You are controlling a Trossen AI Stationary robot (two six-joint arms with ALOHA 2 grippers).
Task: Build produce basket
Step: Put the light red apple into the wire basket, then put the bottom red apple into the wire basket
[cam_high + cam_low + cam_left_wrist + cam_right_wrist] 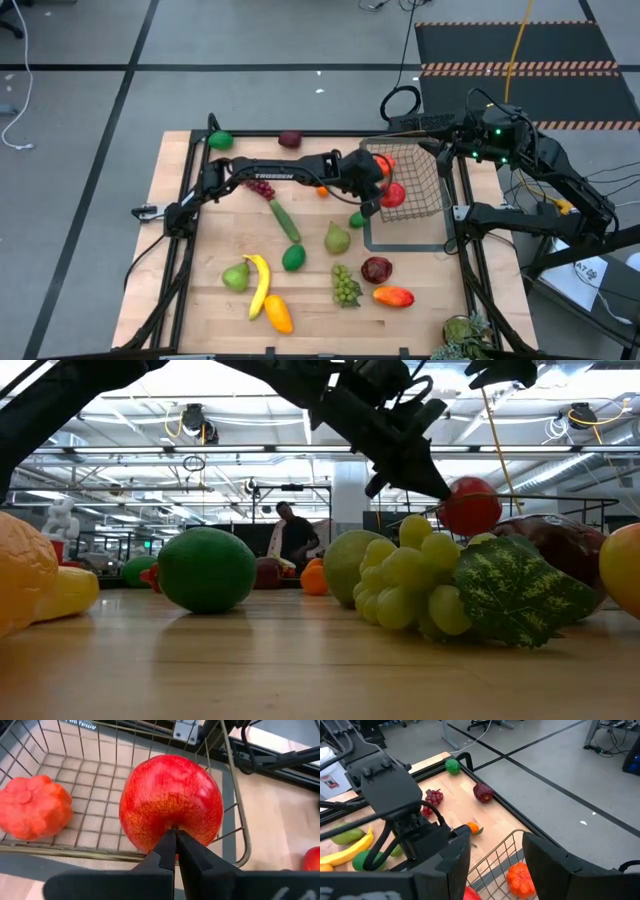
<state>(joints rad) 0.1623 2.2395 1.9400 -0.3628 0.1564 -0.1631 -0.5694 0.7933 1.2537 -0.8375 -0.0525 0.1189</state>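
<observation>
Produce (pixel 337 238) is lying scattered on the table (pixel 200 300) left of the basket (pixel 412 180); you are seeing banana, pears, grapes and cucumber there. Your left gripper (pixel 175 847) is hanging over the basket's left edge, fingers pressed together on the stem of a red apple (pixel 171 802). An orange fruit (pixel 34 806) is sitting inside the basket. Your right gripper (pixel 492 852) is hovering part open high above the basket.

Wooden table (pixel 200 250) mid-frame in high view. Grey floor with black tape lines (pixel 100 100) around it. Black mat with orange-striped edges (pixel 520 50) upper right, yellow cable (pixel 517 50) running across it. White cable (pixel 20 110) far left. Person (pixel 295 538) standing in background, centre of low view.
</observation>
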